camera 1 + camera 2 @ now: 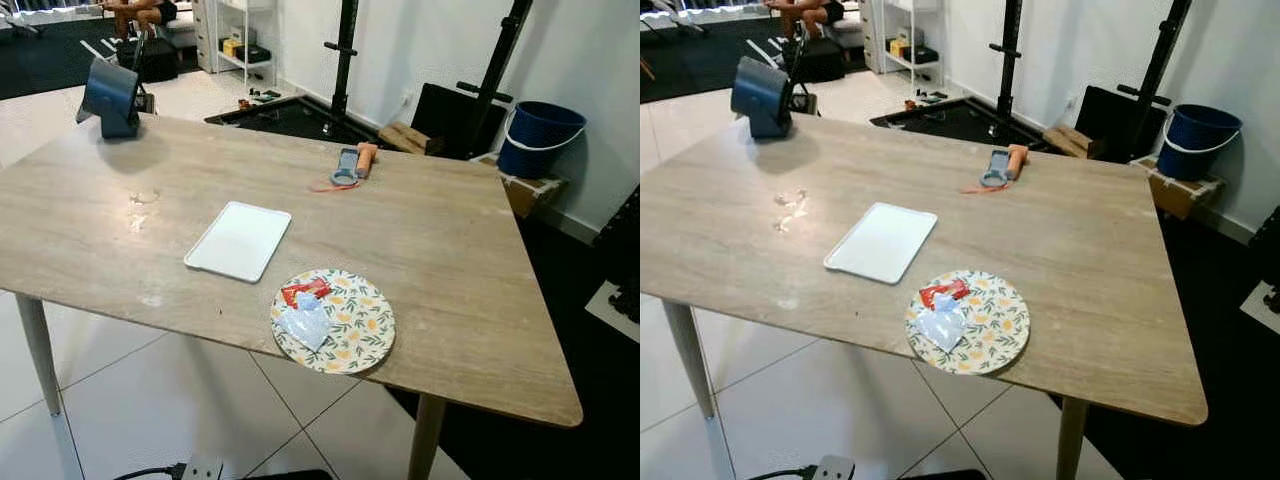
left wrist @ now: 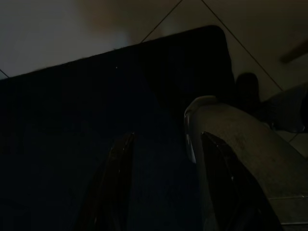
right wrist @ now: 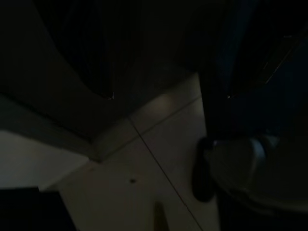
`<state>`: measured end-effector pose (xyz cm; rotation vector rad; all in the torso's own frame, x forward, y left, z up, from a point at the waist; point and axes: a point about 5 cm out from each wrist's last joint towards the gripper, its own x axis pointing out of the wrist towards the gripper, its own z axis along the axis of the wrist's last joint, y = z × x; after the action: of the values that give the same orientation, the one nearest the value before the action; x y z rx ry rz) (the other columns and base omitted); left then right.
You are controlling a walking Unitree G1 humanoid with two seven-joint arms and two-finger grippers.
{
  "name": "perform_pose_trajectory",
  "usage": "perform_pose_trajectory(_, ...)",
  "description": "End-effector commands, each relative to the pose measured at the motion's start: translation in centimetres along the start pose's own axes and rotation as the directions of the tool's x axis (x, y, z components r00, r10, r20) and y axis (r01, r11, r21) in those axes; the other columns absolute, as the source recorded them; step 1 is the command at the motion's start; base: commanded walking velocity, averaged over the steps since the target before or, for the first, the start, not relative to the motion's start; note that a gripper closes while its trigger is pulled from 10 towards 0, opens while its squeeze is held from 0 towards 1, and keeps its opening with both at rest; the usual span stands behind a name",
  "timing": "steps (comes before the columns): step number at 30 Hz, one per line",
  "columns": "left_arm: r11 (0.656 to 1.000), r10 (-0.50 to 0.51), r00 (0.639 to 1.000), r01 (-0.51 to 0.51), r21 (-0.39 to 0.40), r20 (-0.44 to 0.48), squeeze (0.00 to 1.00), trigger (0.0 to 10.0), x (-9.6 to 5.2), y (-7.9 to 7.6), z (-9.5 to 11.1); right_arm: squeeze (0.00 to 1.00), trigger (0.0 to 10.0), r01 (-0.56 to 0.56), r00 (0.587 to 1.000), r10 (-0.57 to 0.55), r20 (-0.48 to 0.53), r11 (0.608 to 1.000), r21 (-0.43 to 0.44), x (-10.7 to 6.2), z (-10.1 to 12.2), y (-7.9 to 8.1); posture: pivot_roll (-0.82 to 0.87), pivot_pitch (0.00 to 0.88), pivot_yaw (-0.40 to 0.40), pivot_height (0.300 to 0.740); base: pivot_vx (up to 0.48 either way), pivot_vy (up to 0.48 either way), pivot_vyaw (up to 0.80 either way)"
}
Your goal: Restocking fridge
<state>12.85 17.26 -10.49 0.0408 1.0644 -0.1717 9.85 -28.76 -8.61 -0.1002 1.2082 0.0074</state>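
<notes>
Wood-grain rectangular table (image 1: 420,230) carries a round floral paper plate (image 1: 350,330) at its near edge, holding a red wrapper (image 1: 304,291) and a clear plastic packet (image 1: 305,322). A white rectangular tray (image 1: 238,240) lies just beside it toward the table's middle, long axis running away from the near edge. Both arms hang below the table. Left claw (image 2: 163,187) fingers stand apart, holding nothing; the right claw's state cannot be told. The plate lies ahead, slightly right, so the right arm is probably nearer.

white tray (image 1: 238,240), floral yellow plate (image 1: 352,330) w/ red packet (image 1: 304,291), blue bucket (image 1: 540,137)
</notes>
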Motion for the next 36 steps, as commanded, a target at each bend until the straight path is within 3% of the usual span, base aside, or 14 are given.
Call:
perform_pose_trajectory(1,1.0,-0.008,0.996,0.01,0.013,-0.09,0.0,10.0,-0.4,-0.2,-2.2,0.0,10.0,0.003,1.0,-0.004,-0.021,1.0,-0.029,0.1,-0.7,0.4,-0.05,0.065,-0.039,0.74,0.0,0.0,0.0)
perform_pose_trajectory(8,1.0,0.006,0.996,-0.004,0.018,-0.086,0.0,10.0,-0.3,-0.1,-2.0,0.0,10.0,0.005,1.0,-0.007,-0.023,0.998,-0.07,0.2,-0.7,0.7,-0.06,0.047,-0.046,0.74,0.0,0.0,0.0)
perform_pose_trajectory(10,1.0,0.021,0.996,-0.021,0.007,-0.085,0.0,10.0,-0.3,0.0,-2.0,0.0,10.0,-0.002,1.0,-0.001,-0.025,0.993,-0.115,0.3,-0.5,0.8,-0.06,0.045,-0.047,0.74,0.0,0.0,0.0)
perform_pose_trajectory(16,0.979,0.147,0.988,-0.153,-0.135,-0.049,0.0,10.0,-0.5,1.7,-1.5,0.0,10.0,0.001,1.0,-0.003,-0.011,0.989,-0.146,0.4,0.2,1.0,-0.05,0.047,-0.047,0.74,0.0,0.0,0.0)
perform_pose_trajectory(18,0.945,0.228,0.972,-0.234,-0.228,-0.054,0.0,10.0,-0.8,2.9,-1.5,0.0,10.0,0.0,1.0,-0.002,-0.015,0.987,-0.161,0.5,0.2,1.1,-0.05,0.051,-0.047,0.74,0.0,0.0,0.0)
perform_pose_trajectory(20,0.922,0.267,0.962,-0.273,-0.273,-0.062,0.0,10.0,-1.0,3.5,-1.6,0.0,10.0,-0.001,1.0,-0.002,-0.021,0.986,-0.166,0.5,0.1,1.2,-0.05,0.052,-0.047,0.74,0.0,0.0,0.0)
perform_pose_trajectory(32,0.922,0.256,0.964,-0.265,-0.282,-0.069,0.0,10.0,-1.0,3.5,-1.7,0.0,10.0,-0.025,0.998,0.011,-0.065,0.973,-0.229,0.6,-0.9,2.2,-0.05,0.054,-0.032,0.74,0.0,0.0,0.0)
perform_pose_trajectory(36,0.923,0.252,0.966,-0.259,-0.284,-0.063,0.0,10.0,-0.9,3.4,-1.4,0.0,10.0,-0.033,0.998,0.018,-0.067,0.973,-0.23,0.7,-1.0,2.5,-0.05,0.053,-0.029,0.74,0.0,0.0,-0.73)
